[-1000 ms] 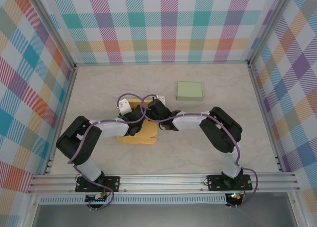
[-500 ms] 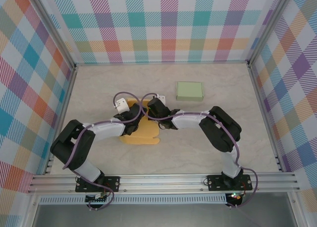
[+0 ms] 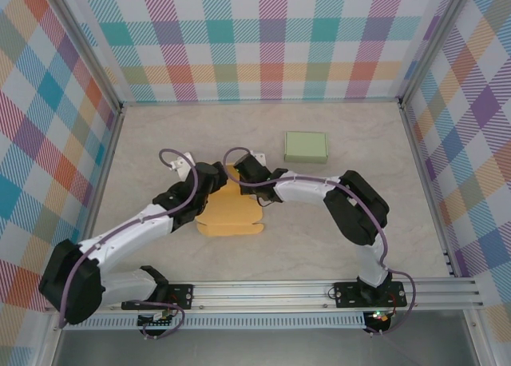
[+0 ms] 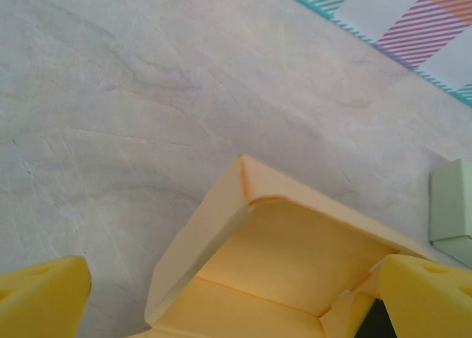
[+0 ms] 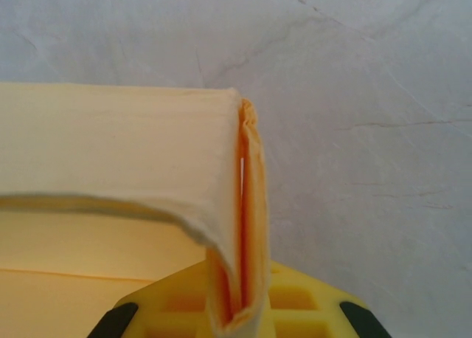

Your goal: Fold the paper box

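Yellow paper box (image 4: pixel 280 257) partly folded, right hand (image 5: pixel 236 308) pinching its raised wall, left hand (image 4: pixel 234 297) spread open.

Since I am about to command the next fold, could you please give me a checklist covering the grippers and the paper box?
1. Grip: the right gripper is shut on a doubled wall of the paper box: ok.
2. Free hand: the left gripper is open and holds nothing: ok.
3. Raised corner of the paper box faces the left gripper in the left wrist view: ok.
4. Clearance: the green box sits apart from the paper box: ok.
5. Fully folded: not ok; its near part looks flat on the table.
6. Walls hidden under the arms: cannot tell.
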